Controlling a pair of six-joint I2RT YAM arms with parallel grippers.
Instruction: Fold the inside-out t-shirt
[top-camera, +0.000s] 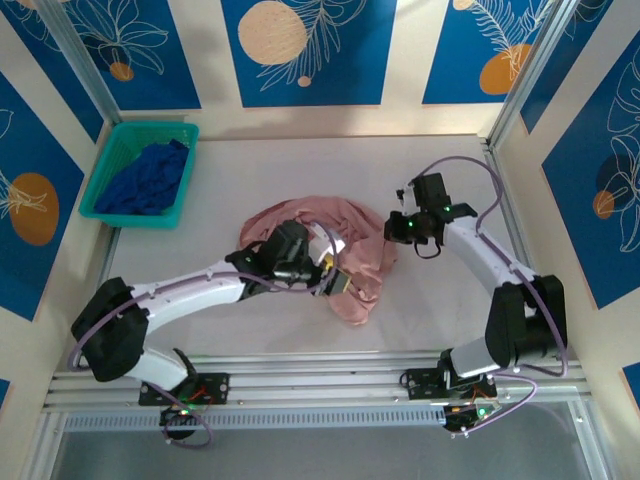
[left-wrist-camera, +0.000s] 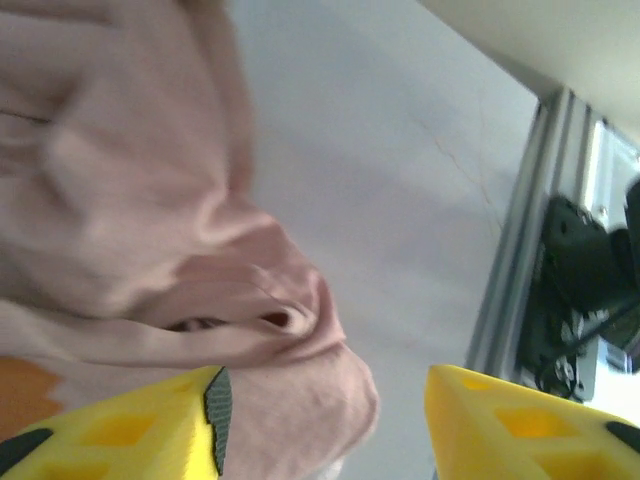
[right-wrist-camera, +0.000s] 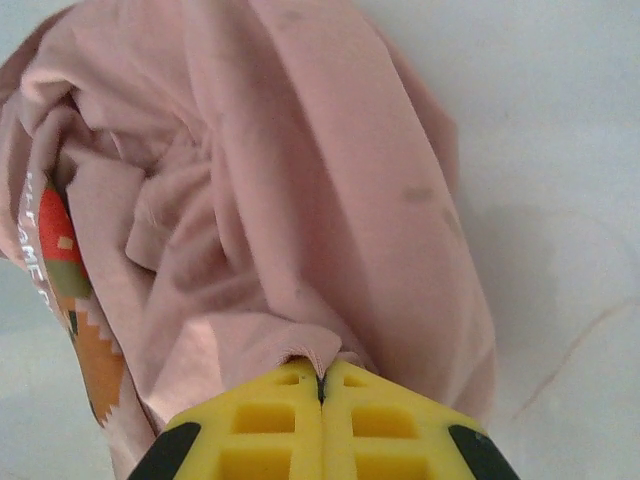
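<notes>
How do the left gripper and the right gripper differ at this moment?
The left gripper has its jaws apart; the right gripper has them pressed together. The right gripper pinches an edge of the pink t-shirt; the left gripper grips nothing. Both have yellow fingers.

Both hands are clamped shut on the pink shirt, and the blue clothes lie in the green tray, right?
Not quite: the left wrist view shows the left hand open, its fingers apart beside the pink shirt. Only the right hand is clamped shut on it. The blue clothes do lie in the green tray.
</notes>
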